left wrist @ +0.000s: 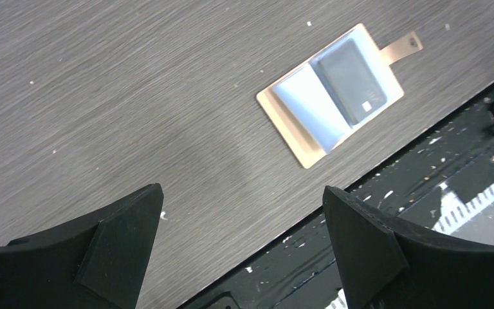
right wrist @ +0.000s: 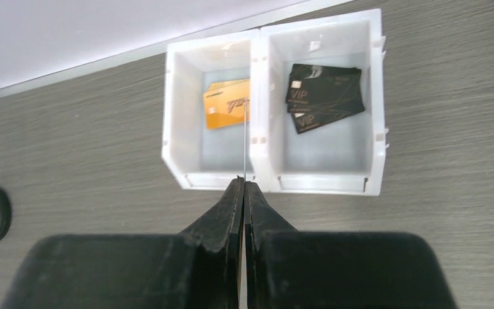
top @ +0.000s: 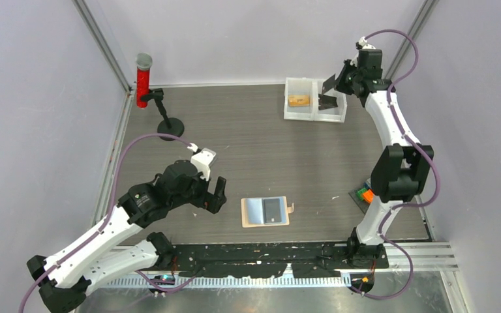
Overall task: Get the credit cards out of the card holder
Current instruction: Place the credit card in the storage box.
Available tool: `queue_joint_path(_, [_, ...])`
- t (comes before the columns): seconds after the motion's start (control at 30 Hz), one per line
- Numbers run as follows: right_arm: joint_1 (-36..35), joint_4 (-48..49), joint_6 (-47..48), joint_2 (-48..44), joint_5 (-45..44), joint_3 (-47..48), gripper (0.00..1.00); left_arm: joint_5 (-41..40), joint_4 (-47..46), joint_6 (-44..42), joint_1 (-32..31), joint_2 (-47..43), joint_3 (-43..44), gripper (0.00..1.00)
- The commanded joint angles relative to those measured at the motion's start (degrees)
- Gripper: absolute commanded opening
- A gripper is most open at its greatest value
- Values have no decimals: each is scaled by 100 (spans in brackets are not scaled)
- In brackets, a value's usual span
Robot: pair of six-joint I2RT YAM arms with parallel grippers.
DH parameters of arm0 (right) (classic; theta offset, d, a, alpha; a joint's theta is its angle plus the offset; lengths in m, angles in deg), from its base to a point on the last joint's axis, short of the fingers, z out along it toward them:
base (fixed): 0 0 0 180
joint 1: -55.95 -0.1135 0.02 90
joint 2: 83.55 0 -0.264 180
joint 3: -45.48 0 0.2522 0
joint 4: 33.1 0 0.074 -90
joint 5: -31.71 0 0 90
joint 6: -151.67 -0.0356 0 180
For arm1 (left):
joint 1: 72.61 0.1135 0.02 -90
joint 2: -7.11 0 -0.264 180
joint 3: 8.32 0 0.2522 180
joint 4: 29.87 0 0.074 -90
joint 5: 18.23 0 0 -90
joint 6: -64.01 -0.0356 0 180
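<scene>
The tan card holder [top: 248, 222] lies open on the table near the front, and it also shows in the left wrist view [left wrist: 296, 145]. One dark credit card [top: 273, 210] sits in its right pocket [left wrist: 350, 77]. My left gripper [top: 212, 195] is open and empty [left wrist: 241, 193], just left of the holder. My right gripper [top: 340, 81] is shut [right wrist: 244, 181] on another dark credit card [top: 329, 83], seen edge-on in the right wrist view [right wrist: 245, 141], above a white two-compartment bin [top: 314, 117]. More dark cards [right wrist: 325, 96] lie in the bin's right compartment.
An orange card [right wrist: 226, 106] lies in the bin's left compartment [right wrist: 173, 122]. A red cylinder [top: 143, 81] on a black stand [top: 169, 126] is at the back left. A small orange-green object [top: 365, 193] sits by the right arm. A black strip [left wrist: 424, 167] runs along the near table edge.
</scene>
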Motion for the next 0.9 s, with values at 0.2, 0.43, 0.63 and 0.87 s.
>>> queue_joint_path(0.2, [143, -229, 416, 1510, -402, 1503, 5, -338, 318, -245, 4, 56, 102, 99])
queue_joint_path(0.43, [392, 8, 134, 2347, 334, 1944, 5, -346, 276, -375, 4, 110, 216, 99])
queue_joint_path(0.63, [539, 288, -110, 2676, 1125, 2132, 5, -472, 232, -409, 4, 75, 203, 99])
queue_joint_path(0.87, [653, 253, -263, 3053, 1632, 2439, 7, -467, 227, -454, 4, 30, 238, 99])
